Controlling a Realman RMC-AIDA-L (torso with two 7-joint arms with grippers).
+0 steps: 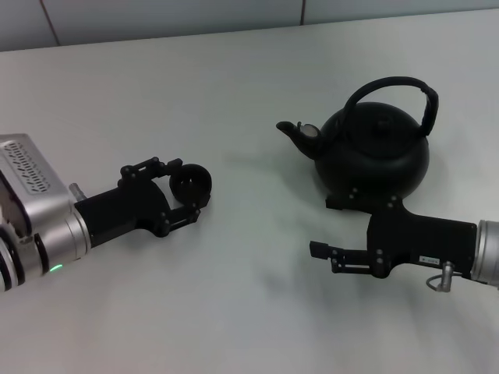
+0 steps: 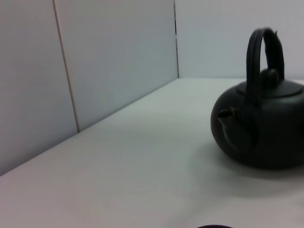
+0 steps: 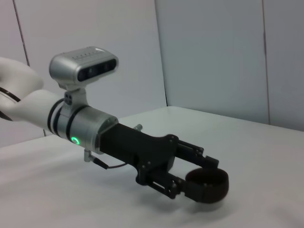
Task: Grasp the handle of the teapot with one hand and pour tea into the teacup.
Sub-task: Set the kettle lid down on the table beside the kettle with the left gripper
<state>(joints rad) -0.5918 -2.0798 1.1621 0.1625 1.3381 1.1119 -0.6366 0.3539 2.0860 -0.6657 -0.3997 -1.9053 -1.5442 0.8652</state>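
The teapot [image 1: 378,156] stands upright on the white table at the right, with its spout pointing left and its handle [image 1: 390,84] arched over the lid. It also shows in the left wrist view [image 2: 263,128], with the handle [image 2: 262,47] upright. The teacup [image 1: 192,183] sits at the left, between the fingers of my left gripper [image 1: 181,188], which is shut on it low over the table. The right wrist view shows the same grasp on the teacup [image 3: 207,186]. My right gripper [image 1: 327,227] is open and empty, just in front of the teapot's base and below the spout.
The white table [image 1: 249,93] runs back to a pale panelled wall [image 2: 95,61]. The left arm [image 3: 95,135], with its wrist camera, reaches in from the left.
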